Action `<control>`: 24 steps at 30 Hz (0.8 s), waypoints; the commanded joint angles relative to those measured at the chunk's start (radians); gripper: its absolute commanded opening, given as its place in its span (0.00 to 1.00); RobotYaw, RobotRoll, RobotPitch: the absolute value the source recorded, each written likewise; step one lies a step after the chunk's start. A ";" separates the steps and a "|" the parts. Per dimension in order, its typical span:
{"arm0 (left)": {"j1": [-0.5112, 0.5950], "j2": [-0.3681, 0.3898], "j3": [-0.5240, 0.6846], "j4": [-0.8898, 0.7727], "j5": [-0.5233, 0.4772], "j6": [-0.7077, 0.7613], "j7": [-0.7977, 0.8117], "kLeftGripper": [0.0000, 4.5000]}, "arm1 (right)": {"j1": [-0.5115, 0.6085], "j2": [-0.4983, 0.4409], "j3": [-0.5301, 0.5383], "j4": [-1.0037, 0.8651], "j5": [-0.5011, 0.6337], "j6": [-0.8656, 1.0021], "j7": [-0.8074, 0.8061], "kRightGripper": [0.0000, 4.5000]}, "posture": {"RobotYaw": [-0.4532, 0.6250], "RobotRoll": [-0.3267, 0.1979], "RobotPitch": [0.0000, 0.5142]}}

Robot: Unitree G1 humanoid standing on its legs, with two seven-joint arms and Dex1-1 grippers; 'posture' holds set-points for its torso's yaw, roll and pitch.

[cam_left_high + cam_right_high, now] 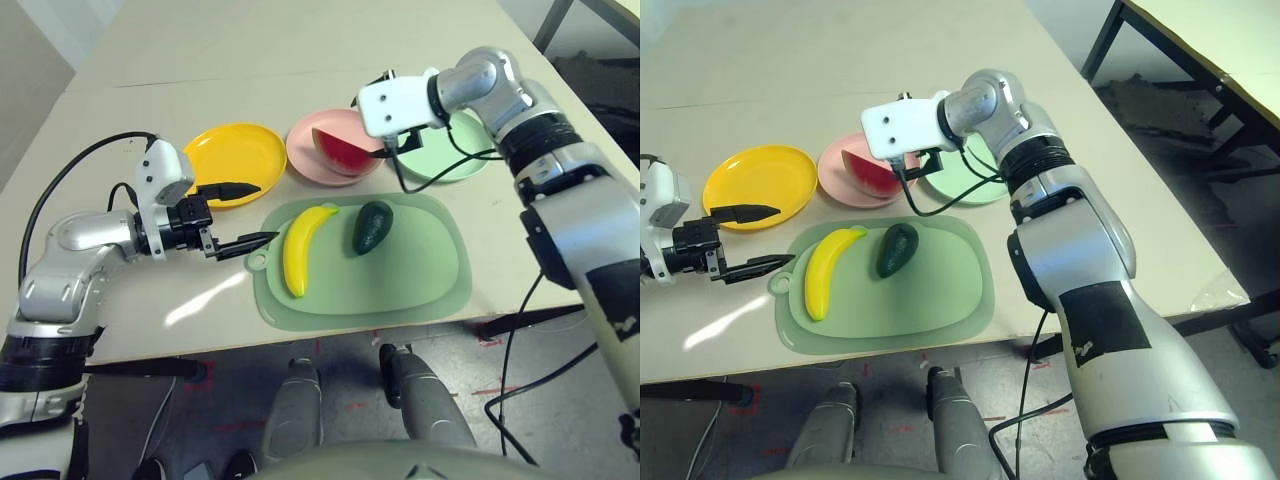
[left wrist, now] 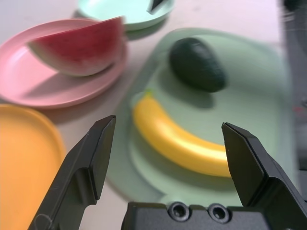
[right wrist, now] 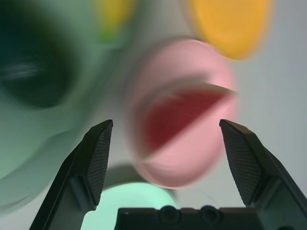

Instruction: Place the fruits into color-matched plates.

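Mat: a green rounded-rectangle mat [image 1: 420, 275] lies at the lower centre of the left eye frame, nearest the bench's front edge.
Banana: the yellow banana [image 1: 300, 246] lies on the mat's left part, stem end toward the plates.
Avocado: the dark green avocado [image 1: 372, 226] lies on the mat just right of the banana, apart from it.
Left pincer: the left pincer [image 1: 238, 214] sits left of centre, beside the mat's left edge, fingers spread wide and holding nothing; one fingertip is over the yellow plate's rim.
Yellow plate: the yellow plate [image 1: 235, 155] sits at the upper left of the row, bare.
Pink plate: the pale pink plate [image 1: 305, 142] is just right of it, at upper centre.
Watermelon: the red watermelon wedge [image 1: 340, 150] rests in the pink plate, rind down.
Right pincer: the right pincer [image 3: 165, 143] hovers above the pink plate, fingers wide apart and empty.
Green plate: the mint green plate [image 1: 462, 155] sits rightmost, partly behind the right arm.
Bench: a pale bench [image 1: 300, 50] carries everything.
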 commanded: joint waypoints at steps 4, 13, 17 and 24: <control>0.000 0.027 -0.008 0.011 -0.012 -0.006 -0.084 1.00 | 0.194 -0.131 0.119 -0.529 0.220 0.176 0.203 0.99 | 0.41 0.62 0.38; -0.044 0.037 -0.001 -0.018 -0.062 0.058 -0.106 1.00 | 0.202 -0.119 0.146 -0.582 0.183 0.224 0.185 0.99 | 0.41 0.62 0.38; -0.026 0.040 -0.001 -0.030 -0.054 0.054 -0.105 1.00 | 0.190 -0.092 0.145 -0.530 0.149 0.201 0.164 0.99 | 0.41 0.62 0.38; 0.013 0.044 0.009 -0.067 -0.062 0.063 -0.092 1.00 | 0.197 -0.047 0.161 -0.433 0.083 0.173 0.126 0.99 | 0.43 0.62 0.40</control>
